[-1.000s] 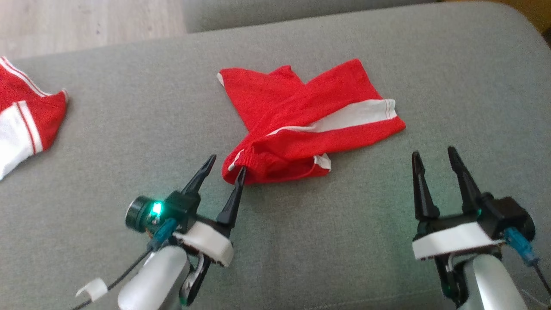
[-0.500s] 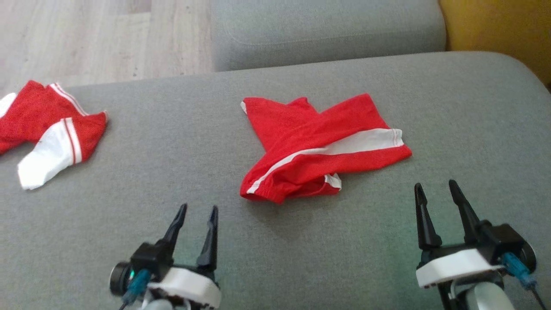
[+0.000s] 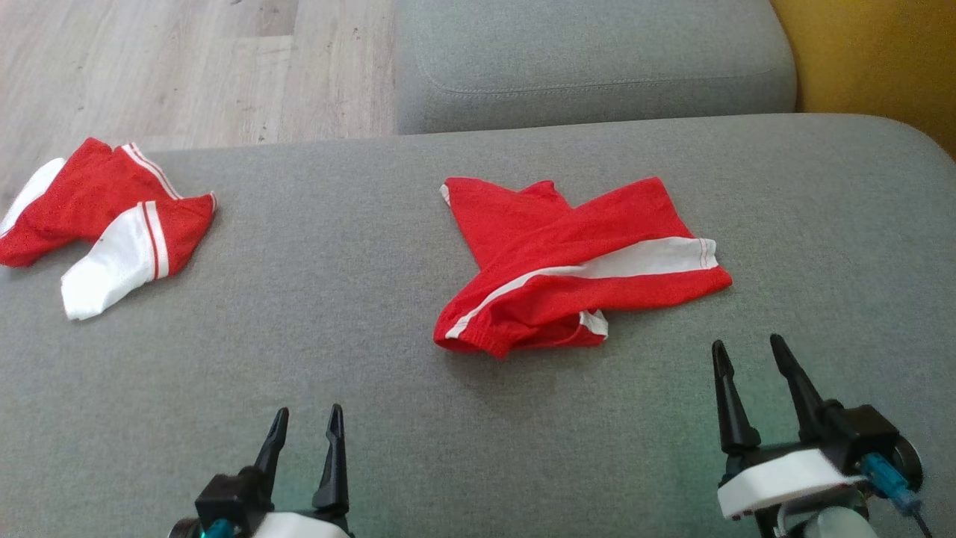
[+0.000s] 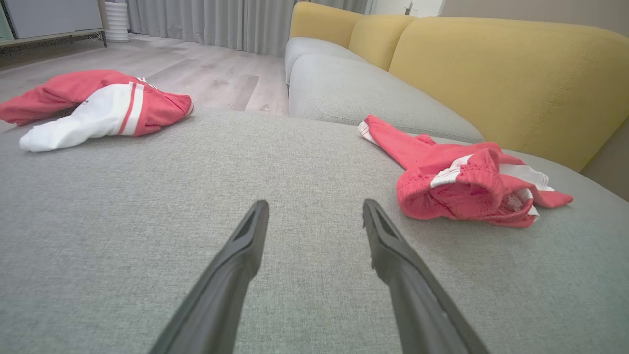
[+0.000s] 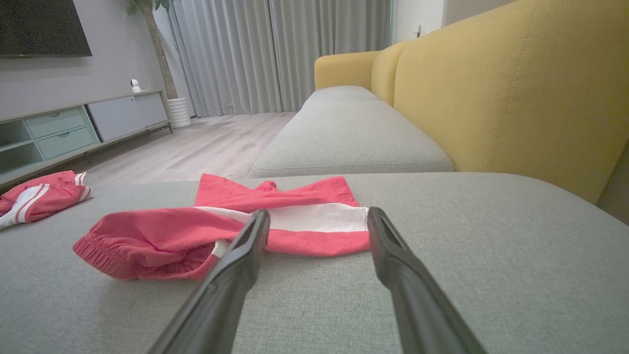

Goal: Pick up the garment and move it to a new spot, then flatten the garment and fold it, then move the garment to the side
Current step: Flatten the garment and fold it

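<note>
Near the middle of the grey seat cushion (image 3: 336, 321), somewhat toward its right edge, the garment (image 3: 575, 261) is found. It is a pair of red shorts with a white side stripe, lying crumpled and untouched. One leg is crossed over the other, and the elastic waistband is bunched toward the near edge.

The left hand (image 3: 309, 409) is seen at the near edge, to the left of the garment and well apart from it. Its two dark fingers are spread wide and nothing is held between them. In the left wrist view, bare grey fabric is seen between the fingers, with the garment off to the right.

The right hand (image 3: 747, 341) is placed by the near right corner, its fingers spread just as wide and likewise empty. Its tips are near the hem of the striped leg but apart from it.

A second garment (image 3: 104, 224) in the same red and white is bunched by the far left corner. Beyond the far edge a further cushion (image 3: 590, 60) and a wooden floor (image 3: 187, 67) are seen. A yellow backrest (image 3: 874, 60) is seen past the far right corner.
</note>
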Motion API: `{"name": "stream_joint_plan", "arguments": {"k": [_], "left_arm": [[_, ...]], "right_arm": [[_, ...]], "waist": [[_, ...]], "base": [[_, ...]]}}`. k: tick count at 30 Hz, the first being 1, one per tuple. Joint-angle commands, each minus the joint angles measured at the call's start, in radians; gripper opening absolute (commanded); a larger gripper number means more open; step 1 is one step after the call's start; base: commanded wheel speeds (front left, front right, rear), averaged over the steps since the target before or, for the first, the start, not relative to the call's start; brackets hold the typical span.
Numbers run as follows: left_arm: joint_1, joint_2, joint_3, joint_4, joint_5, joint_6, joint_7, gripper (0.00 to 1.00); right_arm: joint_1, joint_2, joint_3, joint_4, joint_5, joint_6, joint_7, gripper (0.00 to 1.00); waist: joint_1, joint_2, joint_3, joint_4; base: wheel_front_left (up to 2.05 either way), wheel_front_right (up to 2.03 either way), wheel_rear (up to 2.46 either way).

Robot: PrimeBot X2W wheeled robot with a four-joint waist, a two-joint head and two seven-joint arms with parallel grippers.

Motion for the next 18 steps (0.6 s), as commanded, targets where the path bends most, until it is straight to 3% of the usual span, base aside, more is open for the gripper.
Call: {"name": "stream_joint_plan", "arguments": {"k": [1,18], "left_arm": [[-0.03,0.001,0.041,-0.023,0.006,-0.003,-0.01,1.0],[-0.032,-0.032,0.086,-0.001,0.047,-0.035,-0.01,1.0]], "right_arm": [[-0.021,-0.005,0.027,-0.027,0.005,0.004,-0.011,1.0],[-0.029,-0.005,0.029,-0.019,0.007,0.004,-0.011,1.0]], "waist": [[0.0,0.0,0.001,0.0],[0.0,0.0,0.01,0.0]], "base": [[0.0,0.0,0.0],[0.0,0.0,0.0]]}}
